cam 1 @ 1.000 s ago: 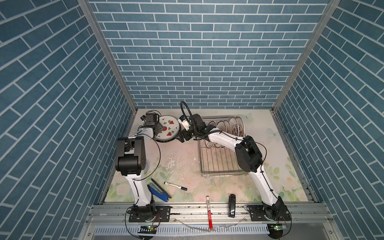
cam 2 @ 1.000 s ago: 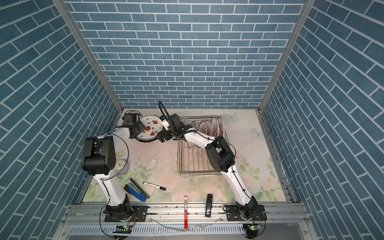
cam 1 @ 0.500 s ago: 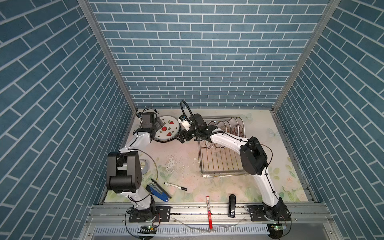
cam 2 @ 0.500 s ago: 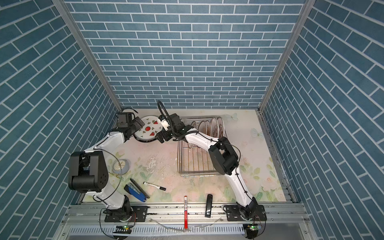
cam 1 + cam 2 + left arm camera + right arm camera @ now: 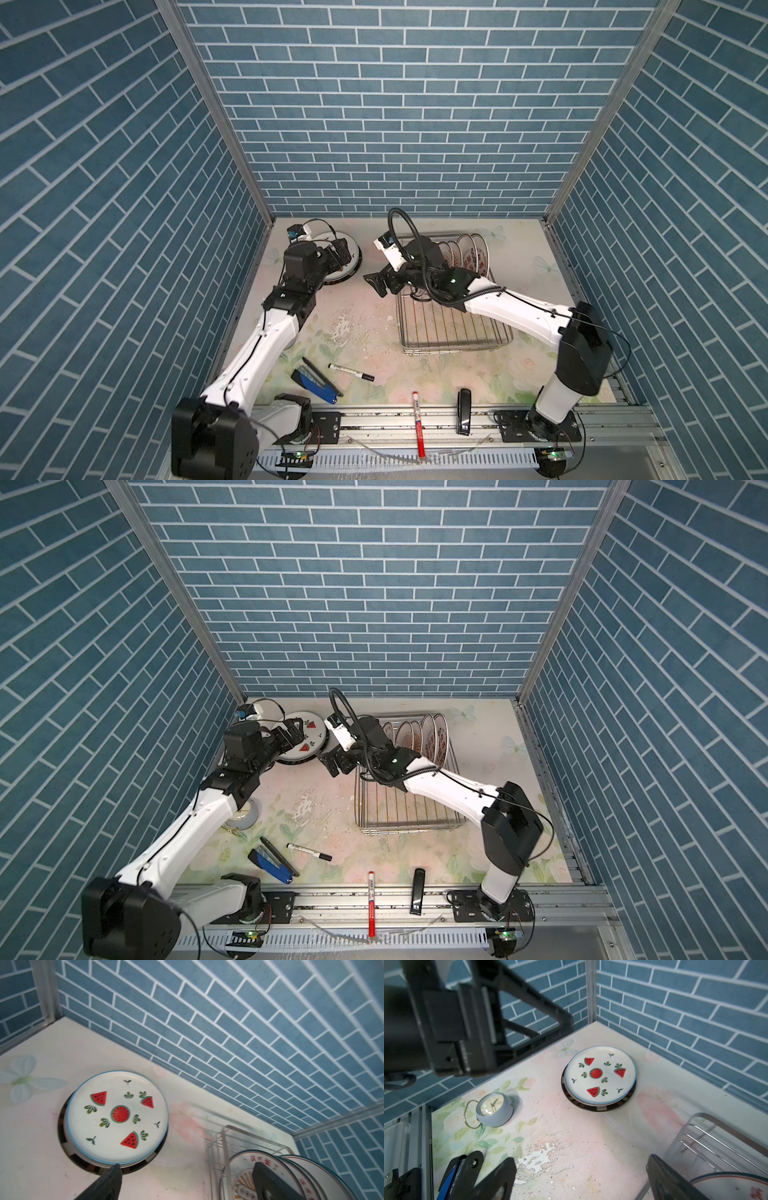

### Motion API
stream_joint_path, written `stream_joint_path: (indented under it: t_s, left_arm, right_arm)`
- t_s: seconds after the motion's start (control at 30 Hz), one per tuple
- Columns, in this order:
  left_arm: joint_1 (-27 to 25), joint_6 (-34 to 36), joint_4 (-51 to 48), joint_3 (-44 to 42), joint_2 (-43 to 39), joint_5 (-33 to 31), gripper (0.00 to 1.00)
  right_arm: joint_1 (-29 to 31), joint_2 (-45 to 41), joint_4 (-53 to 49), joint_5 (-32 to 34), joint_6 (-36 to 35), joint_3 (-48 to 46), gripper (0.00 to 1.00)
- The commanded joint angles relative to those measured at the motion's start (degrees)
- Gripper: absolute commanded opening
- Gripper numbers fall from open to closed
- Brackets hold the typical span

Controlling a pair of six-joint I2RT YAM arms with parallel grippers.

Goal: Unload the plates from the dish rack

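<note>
Watermelon plate (image 5: 117, 1118) lies flat on a dark-rimmed plate (image 5: 598, 1108) in the far left corner of the bench (image 5: 390, 374), out of the dish rack (image 5: 453, 332). Several more plates (image 5: 432, 737) stand upright between the prongs at the rack's far end.

My left claw (image 5: 293, 733) hangs over the stack w/ jaws spread wide, gripping nothing. My right claw (image 5: 375, 286), likewise wide apart and empty, sits between stack and rack. The right arm lies across the rack and covers the lower edges of the nearest plates.

In a top view the left claw hides most of the watermelon print; both wrist cams show it whole. The right wrist cam also gives me the small grey clock (image 5: 494, 1109), face-up w/ its wire loop, which the left arm half covers from above.

Near edge: blue stapler (image 5: 313, 380) and black marker (image 5: 351, 372) on the bench, red marker (image 5: 417, 415) on the front rail.
</note>
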Motion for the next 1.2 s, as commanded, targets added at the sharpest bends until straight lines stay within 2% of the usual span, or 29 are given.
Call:
stream_joint_path:
  t_s: [0.0, 0.13, 0.3, 0.57, 0.7, 0.8, 0.93, 1.07, 1.13, 1.17]
  left_arm:
    - [-0.67, -2.05, 6.56, -5.57, -4.59, 7.20, 1.00]
    - [-4.71, -3.37, 11.69, -9.70, -8.88, 11.71, 1.00]
    - [-8.97, -5.47, 16.14, -11.99, -11.27, 17.32, 1.00]
    - [-19.33, -4.84, 19.63, -13.52, -11.37, 16.04, 1.00]
    - [-23.58, -4.14, 21.43, -14.00, -9.85, 13.32, 1.00]
    - [-25.50, -3.56, 23.72, -14.17, -7.89, 13.70, 1.00]
    - [-28.25, -3.57, 29.48, -15.44, -4.24, 15.04, 1.00]
    - [-31.92, -1.90, 28.35, -14.05, -0.82, 10.82, 1.00]
    - [-33.76, -1.07, 28.74, -13.40, 1.17, 8.89, 1.00]
    - [-34.46, -0.90, 29.35, -12.98, 2.37, 8.64, 1.00]
  right_arm:
    - [-0.18, -7.25, 3.06, 6.60, 1.42, -6.76, 0.99]
    - [-0.28, -14.85, -0.40, 11.33, 2.74, -11.90, 0.99]
    - [-0.26, -25.14, -1.32, 10.40, 5.22, -19.74, 0.99]
    - [-0.55, -37.03, -1.96, 21.38, 6.44, -27.22, 0.99]
    - [-1.01, -38.39, -1.71, 24.45, 4.27, -28.93, 0.99]
    - [-2.15, -38.59, -3.62, 28.24, 4.49, -28.68, 0.99]
    - [-7.79, -38.15, -5.64, 30.00, 7.20, -27.90, 0.99]
    - [-14.36, -35.33, -5.75, 26.31, 10.22, -26.78, 0.98]
    - [-16.32, -33.11, -6.31, 26.98, 10.36, -25.14, 0.93]
    - [-17.10, -32.02, -5.87, 27.15, 9.81, -24.51, 0.87]
